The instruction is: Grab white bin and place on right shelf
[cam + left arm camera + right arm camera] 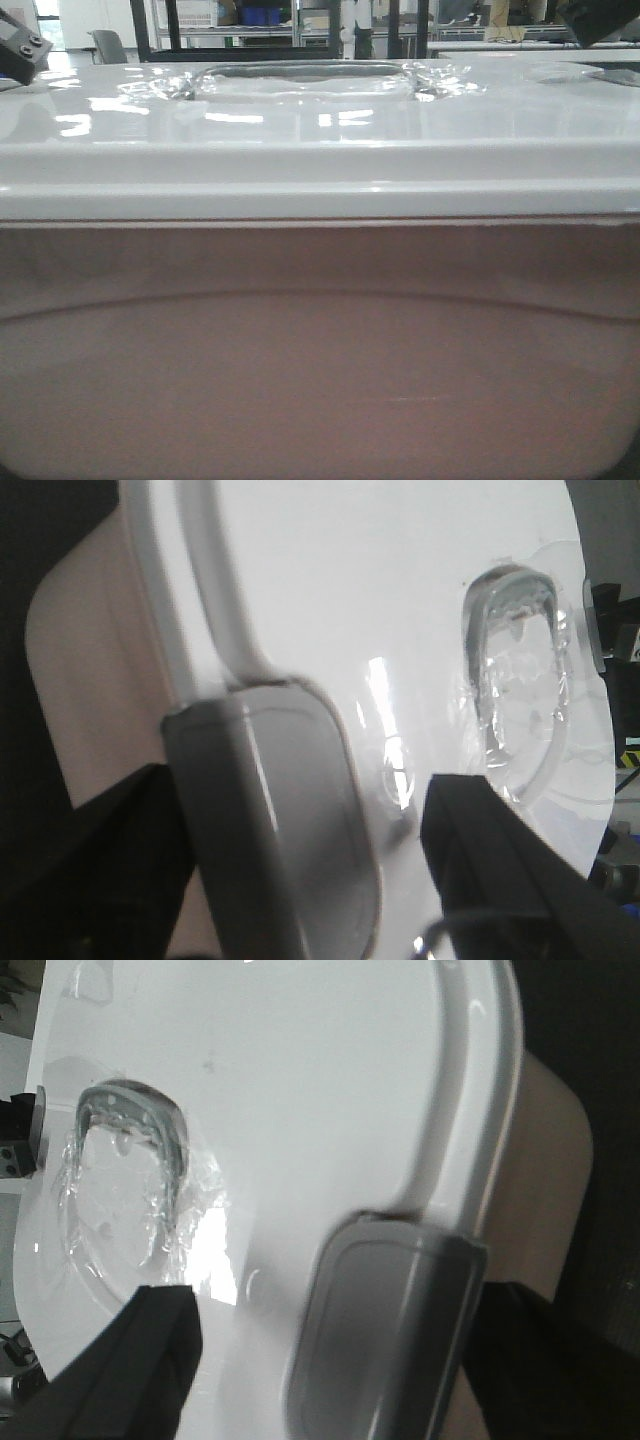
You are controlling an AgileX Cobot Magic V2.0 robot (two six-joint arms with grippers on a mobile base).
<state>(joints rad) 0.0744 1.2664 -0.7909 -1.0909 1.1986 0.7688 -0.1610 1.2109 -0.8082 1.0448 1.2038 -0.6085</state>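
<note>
Front view: the white bin (320, 340) fills almost the whole frame. Its glossy white lid takes the upper half, its pale pinkish side the lower half. The recessed handle (310, 80) sits at upper centre of the lid. What the bin rests on is not visible.

Left hand (300, 810): seen in the left wrist view at the bottom of the frame. Its dark fingers (500, 870) stand wide apart. One lies over the lid at lower right; the other lies outside the bin's side at lower left. A grey clasp (280, 820) on the lid rim sits between them. Whether either finger presses on the bin cannot be told.

Right hand (335, 1305): same arrangement, mirrored. Its fingers (120, 1370) are spread. One is over the lid at lower left, one beyond the rim at lower right. A second grey clasp (380, 1330) lies between them. Contact cannot be told.

Both hands also show as dark corners at upper left and upper right of the front view.

Background, top edge of the front view: metal racks (200, 30) carrying blue crates (262, 15), well behind the bin. Which of them is the right shelf cannot be told.
</note>
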